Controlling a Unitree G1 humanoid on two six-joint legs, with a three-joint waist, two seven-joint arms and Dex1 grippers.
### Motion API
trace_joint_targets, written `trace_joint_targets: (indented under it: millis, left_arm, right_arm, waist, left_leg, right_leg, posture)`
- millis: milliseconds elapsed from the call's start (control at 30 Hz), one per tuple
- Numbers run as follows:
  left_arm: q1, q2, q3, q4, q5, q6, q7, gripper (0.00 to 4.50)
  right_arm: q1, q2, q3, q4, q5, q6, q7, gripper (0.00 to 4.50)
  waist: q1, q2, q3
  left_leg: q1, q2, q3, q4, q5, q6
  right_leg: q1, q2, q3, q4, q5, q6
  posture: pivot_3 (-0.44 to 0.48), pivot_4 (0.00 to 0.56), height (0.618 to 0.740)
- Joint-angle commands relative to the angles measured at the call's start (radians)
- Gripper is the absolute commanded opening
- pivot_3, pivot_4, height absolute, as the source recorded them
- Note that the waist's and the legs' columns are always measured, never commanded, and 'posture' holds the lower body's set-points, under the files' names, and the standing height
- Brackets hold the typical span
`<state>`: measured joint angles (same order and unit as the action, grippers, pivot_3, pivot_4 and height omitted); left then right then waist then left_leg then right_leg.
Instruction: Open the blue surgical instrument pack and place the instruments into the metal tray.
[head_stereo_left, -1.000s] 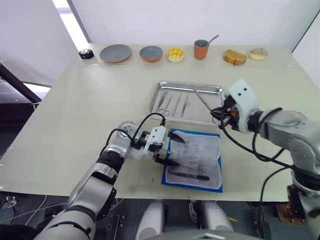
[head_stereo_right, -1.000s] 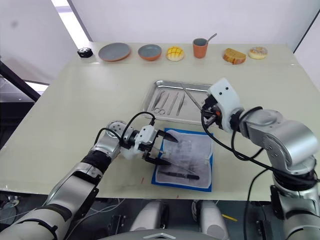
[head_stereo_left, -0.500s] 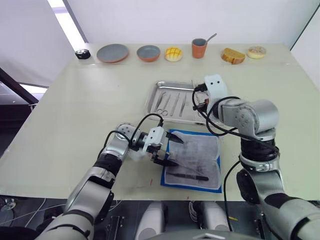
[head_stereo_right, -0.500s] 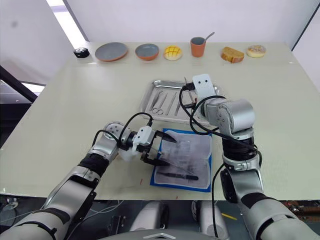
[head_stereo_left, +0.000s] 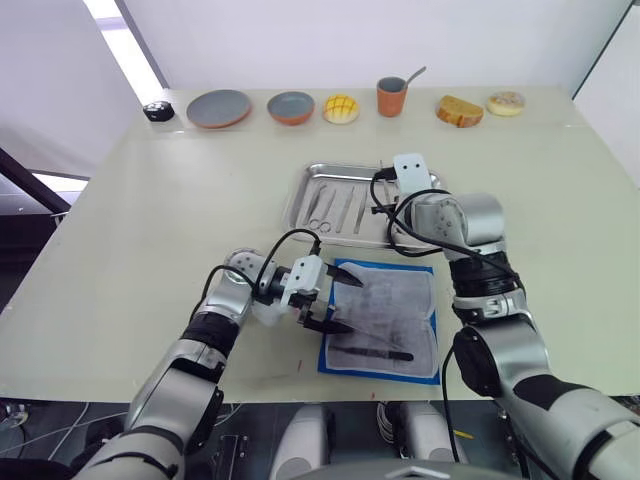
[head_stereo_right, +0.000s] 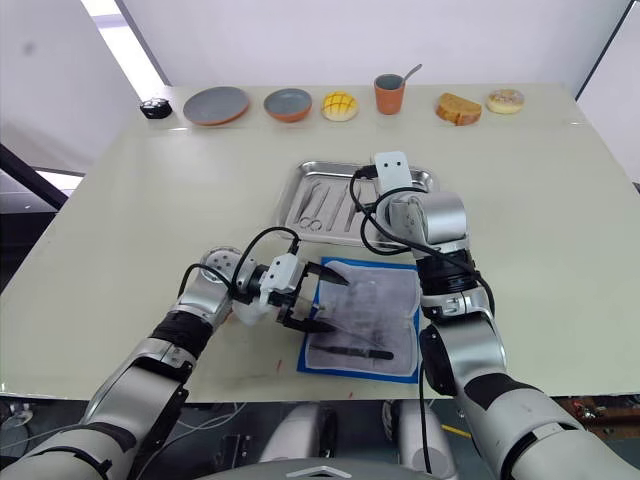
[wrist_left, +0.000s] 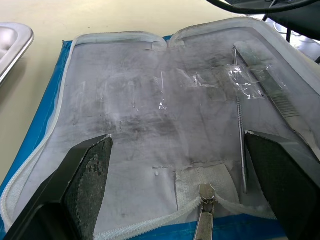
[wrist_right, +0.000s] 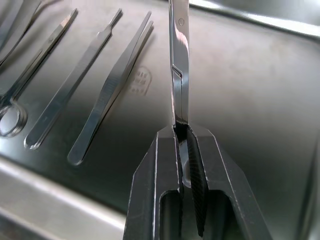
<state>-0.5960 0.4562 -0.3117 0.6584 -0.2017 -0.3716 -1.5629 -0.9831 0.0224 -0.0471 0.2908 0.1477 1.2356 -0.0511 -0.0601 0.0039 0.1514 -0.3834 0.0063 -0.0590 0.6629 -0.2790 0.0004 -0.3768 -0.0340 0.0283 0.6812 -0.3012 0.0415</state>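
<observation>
Placing step: right gripper (wrist_right: 182, 131) clamped on scissors (wrist_right: 179, 60), metal tray (wrist_right: 260, 90) under jaws; next, release. Left gripper (wrist_left: 177, 165) wide open, empty, blue surgical instrument pack (wrist_left: 150, 115) between jaws

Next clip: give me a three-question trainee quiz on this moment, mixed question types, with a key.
1. True or false: the right hand is shut on a slim metal instrument above the metal tray.
2. What lies between the open fingers of the left hand?
A. the blue surgical instrument pack, lying open
B. a mug
C. a plate
3. Fill in: a dark tool remains on the pack's pale ____.

Key: 1 true; 2 A; 3 lining.
</observation>
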Motion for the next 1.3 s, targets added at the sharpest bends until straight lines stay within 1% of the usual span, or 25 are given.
trace_joint_targets:
  millis: [33, 367, 400, 500, 533, 567, 633, 667, 733, 833, 900, 967, 1000, 1100, 1200, 1300]
  left_arm:
    - [0.046, 0.01, -0.03, 0.041, 0.068, 0.023, 0.007, 4.5]
    - [0.065, 0.025, -0.025, -0.024, 0.062, 0.066, 0.016, 4.5]
    - [0.065, 0.025, -0.025, -0.027, 0.061, 0.069, 0.017, 4.5]
    - [0.064, 0.025, -0.023, -0.031, 0.062, 0.076, 0.019, 4.5]
    - [0.064, 0.025, -0.023, -0.033, 0.062, 0.078, 0.02, 4.5]
    - [0.063, 0.024, -0.022, -0.034, 0.062, 0.079, 0.021, 4.5]
    - [0.063, 0.024, -0.021, -0.035, 0.061, 0.082, 0.022, 4.5]
    - [0.063, 0.024, -0.02, -0.036, 0.06, 0.082, 0.022, 4.5]
    - [0.062, 0.024, -0.019, -0.036, 0.06, 0.084, 0.021, 4.5]
    - [0.062, 0.024, -0.018, -0.039, 0.057, 0.088, 0.019, 4.5]
    - [0.061, 0.024, -0.017, -0.039, 0.056, 0.089, 0.018, 4.5]
    - [0.059, 0.024, -0.016, -0.038, 0.055, 0.091, 0.018, 4.5]
    - [0.058, 0.023, -0.015, -0.037, 0.054, 0.092, 0.017, 4.5]
    - [0.055, 0.022, -0.012, -0.034, 0.053, 0.094, 0.017, 4.5]
    - [0.051, 0.021, -0.01, -0.028, 0.052, 0.094, 0.015, 4.5]
    - [0.049, 0.021, -0.007, -0.022, 0.049, 0.093, 0.011, 4.5]
  right_arm:
    - [-0.033, -0.008, 0.02, 0.077, -0.011, -0.079, 0.033, 0.05]
    - [-0.037, -0.015, 0.045, 0.168, -0.02, -0.144, 0.102, 0.05]
    - [-0.035, -0.019, 0.047, 0.169, -0.021, -0.147, 0.107, 0.79]
    - [-0.032, -0.027, 0.053, 0.166, -0.026, -0.15, 0.121, 2.04]
    - [-0.028, -0.029, 0.055, 0.157, -0.026, -0.147, 0.124, 2.59]
    - [-0.024, -0.032, 0.057, 0.146, -0.026, -0.148, 0.13, 2.93]
    - [-0.01, -0.04, 0.065, 0.107, -0.024, -0.142, 0.142, 4.24]
    - [0.001, -0.043, 0.064, 0.075, -0.02, -0.134, 0.149, 4.4]
    - [0.015, -0.051, 0.068, 0.028, -0.016, -0.128, 0.158, 4.4]
    - [0.088, -0.093, 0.094, -0.169, 0.008, -0.127, 0.217, 4.4]
    - [0.141, -0.118, 0.088, -0.297, 0.033, -0.115, 0.247, 4.4]
    - [0.19, -0.147, 0.093, -0.394, 0.049, -0.15, 0.282, 4.4]
    - [0.222, -0.157, 0.084, -0.449, 0.073, -0.171, 0.311, 4.4]
    - [0.352, -0.179, -0.004, -0.633, 0.193, -0.279, 0.434, 4.4]
    - [0.444, -0.256, -0.018, -0.751, 0.243, -0.332, 0.517, 4.4]
    - [0.522, -0.32, -0.067, -0.858, 0.33, -0.336, 0.589, 4.4]
  waist:
    - [-0.003, 0.0, 0.0]
    - [-0.009, 0.0, -0.001]
    - [-0.009, 0.0, -0.001]
    - [-0.009, 0.001, -0.001]
    - [-0.009, 0.001, -0.001]
    - [-0.008, 0.001, -0.001]
    - [-0.008, 0.001, -0.001]
    - [-0.008, 0.001, -0.001]
    - [-0.008, 0.001, -0.001]
    - [-0.006, 0.001, 0.0]
    - [-0.006, 0.001, 0.0]
    - [-0.006, 0.001, 0.0]
    - [-0.006, 0.001, 0.0]
    - [-0.002, 0.001, 0.0]
    - [-0.001, 0.0, 0.0]
    - [0.0, 0.0, 0.0]
  left_leg:
    - [0.0, 0.0, 0.0, 0.0, 0.0, 0.0]
    - [0.001, 0.0, 0.001, 0.0, 0.0, 0.0]
    - [0.001, 0.0, 0.001, 0.0, 0.0, 0.0]
    - [0.0, 0.0, 0.001, 0.0, 0.0, 0.0]
    - [0.0, 0.0, 0.001, -0.001, 0.0, 0.0]
    - [0.0, 0.0, 0.001, -0.001, 0.0, 0.0]
    - [0.0, 0.0, 0.001, -0.001, 0.0, 0.0]
    - [0.0, 0.0, 0.001, -0.001, 0.0, 0.0]
    - [0.0, 0.001, 0.0, -0.002, 0.0, 0.0]
    - [-0.001, 0.001, 0.0, -0.002, 0.0, 0.0]
    - [-0.002, 0.001, 0.0, -0.003, 0.0, 0.0]
    - [-0.002, 0.001, 0.0, -0.003, 0.0, 0.0]
    - [-0.002, 0.0, 0.0, -0.003, 0.0, 0.0]
    - [-0.002, 0.0, -0.001, -0.003, 0.0, 0.0]
    - [-0.002, 0.0, 0.0, -0.003, 0.0, 0.0]
    - [-0.001, 0.0, 0.0, -0.003, 0.0, 0.0]
  right_leg:
    - [0.0, 0.0, 0.0, 0.0, 0.0, 0.0]
    - [0.001, 0.0, 0.002, 0.001, 0.0, 0.0]
    - [0.001, 0.0, 0.002, 0.001, 0.0, 0.0]
    - [0.0, 0.0, 0.001, 0.0, 0.0, 0.0]
    - [0.0, 0.0, 0.001, 0.0, 0.0, 0.0]
    - [0.0, 0.0, 0.001, 0.0, 0.0, 0.0]
    - [0.0, -0.001, 0.001, 0.0, 0.0, 0.0]
    - [0.0, -0.001, 0.001, -0.001, 0.0, 0.0]
    - [0.0, -0.001, 0.001, -0.001, 0.0, 0.0]
    - [-0.001, -0.001, 0.001, -0.001, 0.0, 0.0]
    - [-0.002, -0.001, 0.001, -0.002, 0.0, 0.0]
    - [-0.002, -0.001, 0.001, -0.002, 0.0, 0.0]
    - [-0.001, -0.001, 0.001, -0.002, 0.0, 0.0]
    - [-0.001, 0.0, 0.0, -0.002, 0.0, 0.0]
    - [-0.001, -0.001, 0.0, -0.003, 0.0, 0.0]
    - [-0.001, 0.0, 0.001, -0.002, 0.0, 0.0]
  posture:
    - [0.0, 0.15, 0.74]
    - [0.0, 0.15, 0.74]
    - [0.0, 0.15, 0.74]
    - [0.0, 0.15, 0.74]
    - [0.0, 0.15, 0.74]
    - [0.0, 0.15, 0.74]
    - [0.0, 0.15, 0.74]
    - [0.0, 0.15, 0.74]
    - [0.0, 0.15, 0.74]
    - [0.0, 0.15, 0.74]
    - [0.0, 0.15, 0.74]
    - [0.0, 0.15, 0.74]
    - [0.0, 0.15, 0.74]
    - [0.0, 0.15, 0.74]
    - [0.0, 0.15, 0.74]
    - [0.0, 0.15, 0.74]
